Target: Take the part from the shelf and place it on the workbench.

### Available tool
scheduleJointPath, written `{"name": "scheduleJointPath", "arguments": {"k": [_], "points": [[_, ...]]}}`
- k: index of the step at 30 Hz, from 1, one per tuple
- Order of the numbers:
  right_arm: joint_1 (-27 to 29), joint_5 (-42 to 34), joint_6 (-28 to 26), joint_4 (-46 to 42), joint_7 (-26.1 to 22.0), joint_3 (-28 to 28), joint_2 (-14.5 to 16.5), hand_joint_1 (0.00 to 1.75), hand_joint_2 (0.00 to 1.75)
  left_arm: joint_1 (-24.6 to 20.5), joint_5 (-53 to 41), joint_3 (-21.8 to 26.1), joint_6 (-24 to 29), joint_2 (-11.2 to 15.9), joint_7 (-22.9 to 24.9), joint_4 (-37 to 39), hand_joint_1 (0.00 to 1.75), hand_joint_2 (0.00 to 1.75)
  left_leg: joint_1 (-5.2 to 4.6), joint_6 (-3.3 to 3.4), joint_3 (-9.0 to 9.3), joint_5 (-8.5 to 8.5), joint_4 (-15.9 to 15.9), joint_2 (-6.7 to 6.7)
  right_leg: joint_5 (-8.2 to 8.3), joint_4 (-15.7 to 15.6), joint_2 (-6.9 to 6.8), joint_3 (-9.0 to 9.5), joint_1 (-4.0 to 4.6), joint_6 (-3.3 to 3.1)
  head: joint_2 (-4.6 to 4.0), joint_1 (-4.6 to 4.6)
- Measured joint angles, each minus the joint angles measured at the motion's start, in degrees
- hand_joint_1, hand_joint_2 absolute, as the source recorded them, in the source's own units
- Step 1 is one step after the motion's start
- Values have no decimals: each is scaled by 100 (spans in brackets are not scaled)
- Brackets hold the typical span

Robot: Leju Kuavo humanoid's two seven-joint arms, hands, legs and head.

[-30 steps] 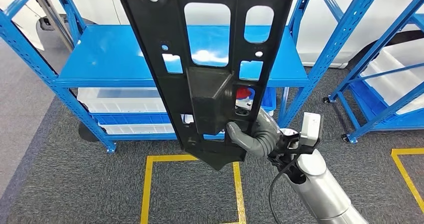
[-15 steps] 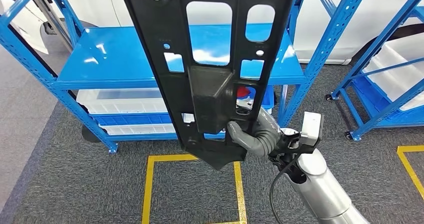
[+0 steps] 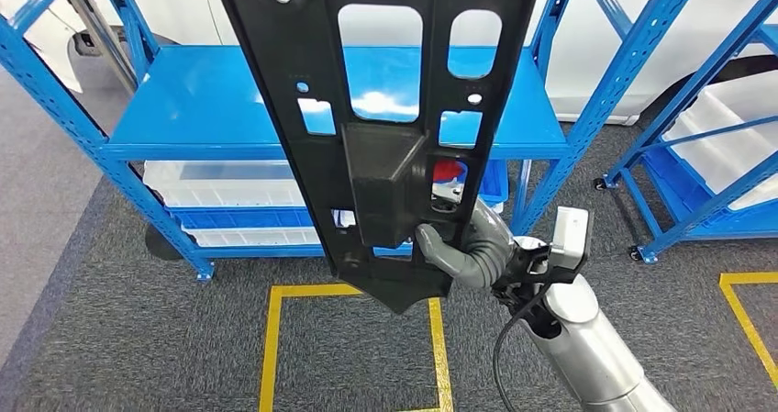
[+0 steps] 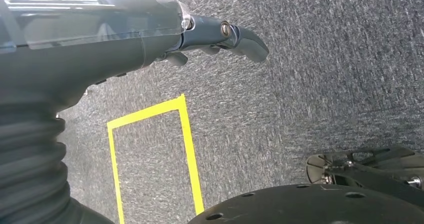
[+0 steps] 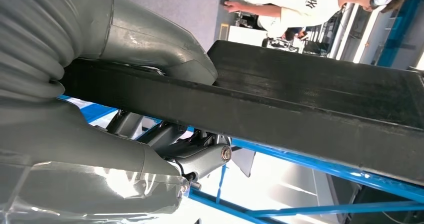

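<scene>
A long, flat black plastic panel with rectangular cut-outs [image 3: 385,137] is gripped at its lower edge by the right hand [image 3: 468,247], centre frame, above grey carpet [image 3: 138,339]; the left hand [image 4: 150,29] is curled, holding nothing.

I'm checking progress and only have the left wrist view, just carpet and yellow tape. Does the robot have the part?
Observer: Yes. In the head view the right hand grips the black part near its lower end.
Operator: Is it on the shelf or lifted?
Observer: Lifted. It stands on end in front of the blue shelf, with its lower tip above the carpet.
Operator: Anyone close by?
Observer: The right wrist view shows a person in a white shirt beyond the part.
</scene>
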Motion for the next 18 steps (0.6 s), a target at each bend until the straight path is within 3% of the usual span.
{"name": "scheduleJointPath", "arguments": {"k": [2, 3, 4, 6, 8, 10, 13, 14, 16, 18], "points": [[11, 0, 0, 1, 0, 0, 0, 175, 175, 1, 0, 0, -1, -1, 0, 0, 0, 175, -9, 16, -6, -5, 6, 4, -306, 755, -1, -361, -8, 23, 0, 0], [16, 0, 0, 1, 0, 0, 0, 175, 175, 1, 0, 0, -2, -2, 0, 0, 0, 175, -12, 18, -6, -8, 11, 2, -302, 928, -1, -452, -10, 25, 0, 0], [17, 0, 0, 1, 0, 0, 0, 175, 175, 1, 0, 0, -3, -2, 0, 0, 0, 175, -14, 18, 0, -14, 15, -2, -178, 868, -1, -432, -11, 19, 0, 0], [13, 0, -1, 0, 0, 0, 0, 175, 175, 1, 0, 0, -4, -5, 0, 0, 0, 175, -16, 3, 26, -33, 25, -14, 258, 139, -1, -100, -9, -16, 0, 0], [7, -1, -2, 0, -1, 0, 0, 175, 175, 1, 0, 0, -4, -9, 0, 1, 0, 175, -30, -36, 38, -52, 37, -25, 508, -545, 5, 231, 21, -64, 0, 0], [3, -2, -2, 0, -1, 0, 0, 175, 175, 1, 0, 0, -4, -10, 0, 2, 0, 175, -40, -88, 35, -54, 38, -31, 514, -716, 12, 304, 53, -113, 0, 0], [0, -1, -2, 0, -1, 0, -1, 175, 175, 1, 2, 0, 0, -3, -1, 2, 0, 175, -56, -178, -15, -148, 148, -22, 537, -784, 6, 307, 4, -216, 0, -1], [-2, -2, -2, 0, -1, 0, -1, 175, 175, -2, 2, 0, 2, -1, -3, 2, 0, 175, -60, -203, -110, -281, 357, -16, 550, -806, 0, 316, -14, -248, 0, -1], [-3, -3, -1, 0, -1, 0, 2, 175, 175, -23, 2, 0, 2, 1, -9, 2, 0, 175, -49, -242, -468, -662, 1120, -10, 553, -809, -15, 319, -9, -281, 0, -2], [1, -2, 0, 0, 0, 0, 2, 175, 175, -51, 2, 0, 2, 1, -14, 2, 0, 175, -38, -269, -767, -820, 1731, -10, 549, -805, -21, 324, 1, -291, 0, -2]]}}
